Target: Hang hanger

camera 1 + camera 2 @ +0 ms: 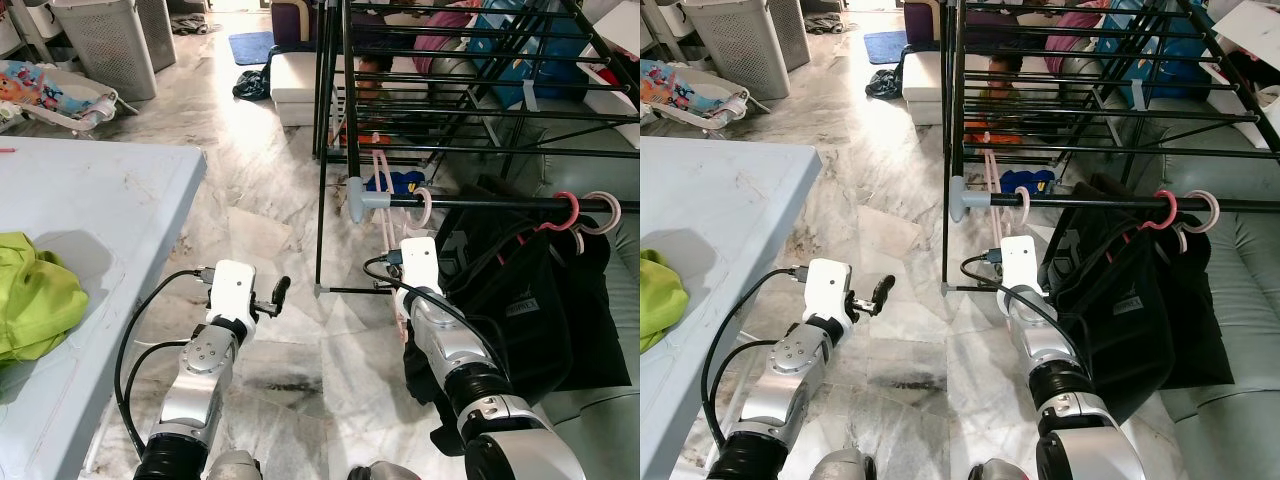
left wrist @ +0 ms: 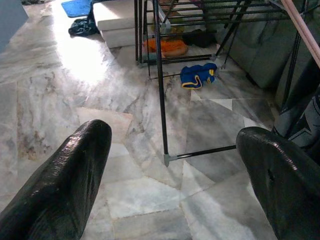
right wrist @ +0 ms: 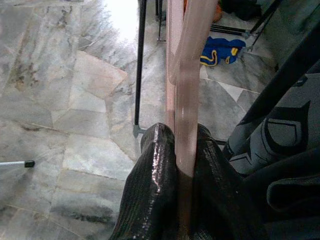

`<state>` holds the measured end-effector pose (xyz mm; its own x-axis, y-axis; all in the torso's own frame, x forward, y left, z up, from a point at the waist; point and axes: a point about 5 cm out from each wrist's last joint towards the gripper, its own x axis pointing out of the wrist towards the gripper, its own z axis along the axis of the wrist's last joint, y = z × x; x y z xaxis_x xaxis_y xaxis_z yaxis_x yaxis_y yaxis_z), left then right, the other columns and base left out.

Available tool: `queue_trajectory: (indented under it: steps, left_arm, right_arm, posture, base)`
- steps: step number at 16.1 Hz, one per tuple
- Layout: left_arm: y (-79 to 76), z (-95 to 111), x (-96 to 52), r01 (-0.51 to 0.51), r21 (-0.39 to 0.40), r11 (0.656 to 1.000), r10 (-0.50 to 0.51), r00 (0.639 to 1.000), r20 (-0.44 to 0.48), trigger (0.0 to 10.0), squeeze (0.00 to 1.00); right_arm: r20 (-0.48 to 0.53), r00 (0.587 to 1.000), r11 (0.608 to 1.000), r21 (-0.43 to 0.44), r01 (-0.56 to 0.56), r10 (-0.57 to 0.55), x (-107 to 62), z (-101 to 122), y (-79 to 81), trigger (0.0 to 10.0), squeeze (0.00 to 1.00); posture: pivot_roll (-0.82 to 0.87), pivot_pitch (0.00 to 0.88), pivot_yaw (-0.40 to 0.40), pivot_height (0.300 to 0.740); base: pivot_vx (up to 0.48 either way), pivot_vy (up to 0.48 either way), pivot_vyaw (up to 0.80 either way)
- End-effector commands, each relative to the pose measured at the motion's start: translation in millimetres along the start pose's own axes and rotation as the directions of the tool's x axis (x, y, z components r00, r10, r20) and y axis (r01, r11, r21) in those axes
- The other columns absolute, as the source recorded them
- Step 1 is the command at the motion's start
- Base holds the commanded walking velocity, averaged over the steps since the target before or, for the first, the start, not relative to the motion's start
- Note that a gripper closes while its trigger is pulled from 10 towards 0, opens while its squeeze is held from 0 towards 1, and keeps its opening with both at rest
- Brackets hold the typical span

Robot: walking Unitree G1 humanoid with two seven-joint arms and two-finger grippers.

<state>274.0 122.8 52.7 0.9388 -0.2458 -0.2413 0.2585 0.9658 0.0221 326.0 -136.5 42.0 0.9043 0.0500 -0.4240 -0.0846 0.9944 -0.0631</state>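
The hanger (image 3: 184, 90) is pale translucent pink plastic, slim and smooth, and its hook (image 1: 424, 207) curls over the black rail (image 1: 500, 203) of the drying rack (image 1: 345, 100), beside a hanging black garment (image 1: 530, 300). The right gripper (image 3: 181, 165) is below the rail, its two black fingers (image 3: 155, 170) pressed tight on the hanger's lower strip, which rises straight out from between them. The left gripper (image 2: 175, 160) hovers over the marble floor (image 1: 270, 180) beside the worktop (image 1: 90, 200), fingers spread wide and holding nothing.
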Motion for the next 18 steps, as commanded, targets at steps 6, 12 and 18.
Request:
queue_trajectory:
  steps: [6, 12, 18]
  left_arm:
    - [-1.4, -2, 2.2, 0.013, 0.023, 1.0, -0.012, 1.0, -0.027, 10.0, 0.0]
    - [-2.4, -4, 2.9, 0.024, 0.031, 0.999, -0.022, 0.999, -0.04, 10.0, 0.0]
    - [-2.8, -5, 2.6, 0.022, 0.031, 0.999, -0.021, 0.999, -0.043, 10.0, 0.0]
  right_arm:
    - [-0.033, 0.999, 1.0, 0.022, 0.021, -0.02, 0.5, -8, 0.2, 10.0, 0.0]
    - [-0.1, 0.994, 0.993, 0.1, 0.061, -0.051, -1.1, -18, -2.1, 10.0, 1.0]
    - [-0.09, 0.994, 0.992, 0.103, 0.067, -0.057, -0.7, -16, -3.1, 10.0, 1.0]
  posture:
    - [0.06, 0.0, -0.009, 0.74]
    - [0.06, 0.0, -0.001, 0.74]
    - [0.05, 0.0, -0.001, 0.74]
  base:
    - [0.0, 0.0, 0.0]
    - [0.0, 0.0, 0.0]
    - [0.0, 0.0, 0.0]
